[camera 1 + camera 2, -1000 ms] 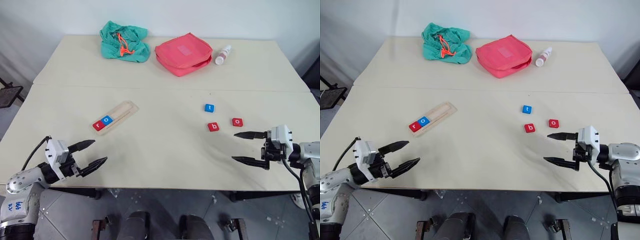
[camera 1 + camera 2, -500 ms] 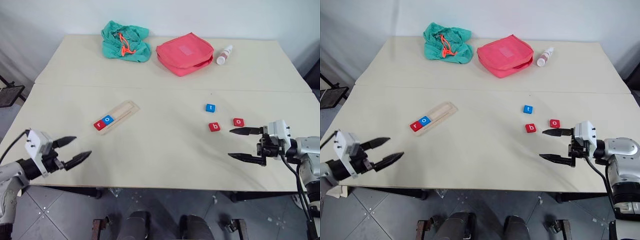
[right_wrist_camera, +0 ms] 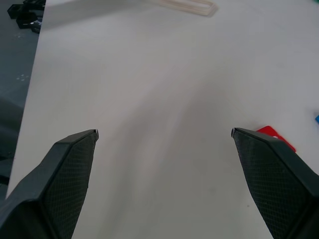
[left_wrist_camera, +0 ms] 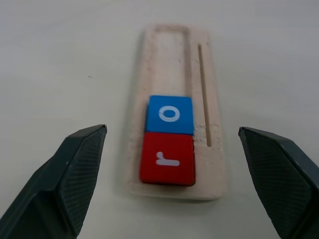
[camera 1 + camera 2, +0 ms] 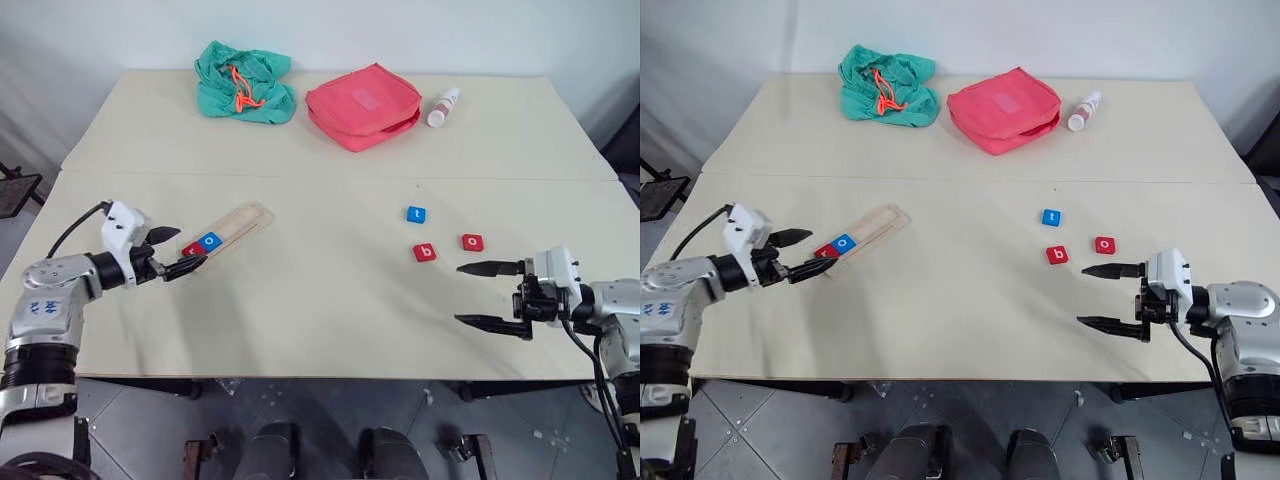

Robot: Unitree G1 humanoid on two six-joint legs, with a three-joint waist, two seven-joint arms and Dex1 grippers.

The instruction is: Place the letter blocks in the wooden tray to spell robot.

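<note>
The wooden tray (image 5: 250, 215) lies slanted on the table's left half. A red r block (image 4: 167, 158) and a blue o block (image 4: 170, 114) sit side by side at its near end. My left gripper (image 5: 190, 248) is open, just short of that end, one finger on either side of the tray's width, touching nothing. Right of centre lie three loose blocks: blue t (image 5: 416, 214), red b (image 5: 425, 252) and red o (image 5: 472, 242). My right gripper (image 5: 457, 294) hangs open and empty just nearer than the red o.
At the back of the cream table (image 5: 320, 300) lie a green cloth bag (image 5: 243, 82), a pink pouch (image 5: 362, 104) and a small white bottle (image 5: 438, 107). A seam crosses the table behind the tray.
My left gripper has swung out from the front-left table edge and moved forward up to the tray's near end, still open. The right gripper has stayed where it was.
</note>
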